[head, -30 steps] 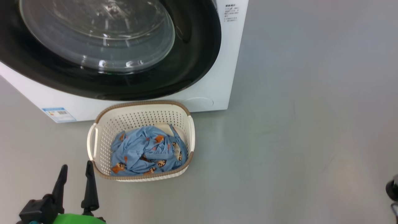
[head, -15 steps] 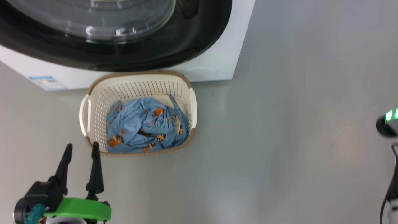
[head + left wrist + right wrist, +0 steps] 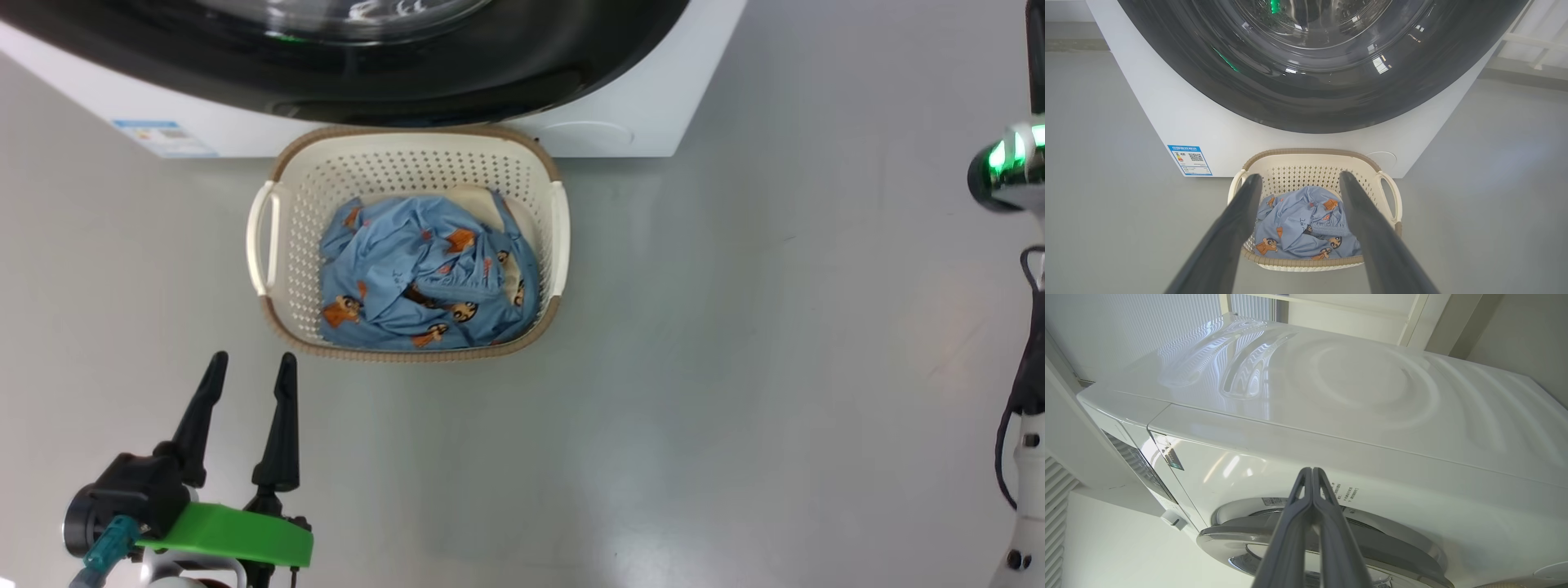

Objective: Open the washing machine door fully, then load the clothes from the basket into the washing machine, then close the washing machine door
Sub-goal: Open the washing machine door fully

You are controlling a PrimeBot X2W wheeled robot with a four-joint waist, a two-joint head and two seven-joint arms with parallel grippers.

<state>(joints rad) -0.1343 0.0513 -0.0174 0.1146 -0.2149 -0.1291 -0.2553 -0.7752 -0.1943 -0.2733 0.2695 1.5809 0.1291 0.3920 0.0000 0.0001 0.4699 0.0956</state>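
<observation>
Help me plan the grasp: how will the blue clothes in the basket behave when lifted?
Probably floppy: the clothes lie crumpled in soft folds, so a pinch would likely lift a drooping, trailing bundle. Likely light, being thin fabric. Pieces look tangled, so one may drag another over the basket rim.

Light is bright, even and diffuse. There is only a faint soft shadow around the basket (image 3: pixel 290 245) on the floor (image 3: pixel 735 367), which carries pale, hazy patches of sheen. Small white and green glints sparkle on the washing machine door (image 3: pixel 1306 102). In the right wrist view the top of the washing machine (image 3: pixel 1372 396) is washed out and shows rippled reflections, and wide-angle distortion curves its edges. The left gripper (image 3: pixel 1299 176) has fingers (image 3: pixel 1224 241) blurred close to the lens.
</observation>
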